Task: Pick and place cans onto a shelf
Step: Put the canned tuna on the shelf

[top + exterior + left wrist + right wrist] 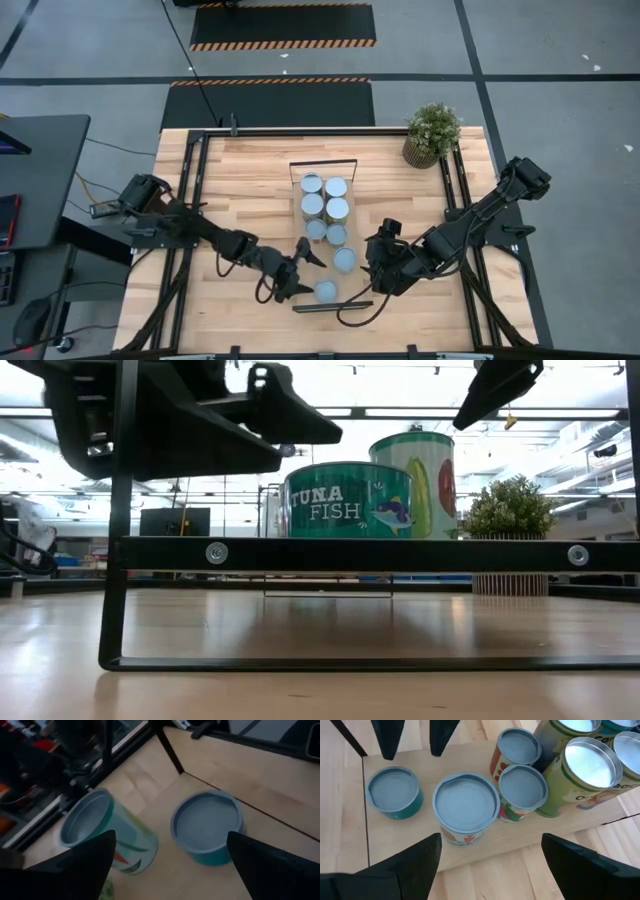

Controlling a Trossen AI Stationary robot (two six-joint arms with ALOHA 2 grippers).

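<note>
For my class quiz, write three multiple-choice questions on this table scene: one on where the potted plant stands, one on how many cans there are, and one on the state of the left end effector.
1. Where does the potted plant stand?
A. At a corner of the table
B. In the middle, among the cans
C. On the floor

2. How many cans show from above?
A. Four
B. Eight
C. Twelve

3. What state is the left end effector in?
A. Shut on a can
B. Shut on the plant
C. Open, holding nothing

Answers:
1 A, the high view shows it at a table corner, apart from the cans.
2 B, eight round tops can be counted.
3 C, its fingers stand wide apart with the cans ahead of them.
</note>
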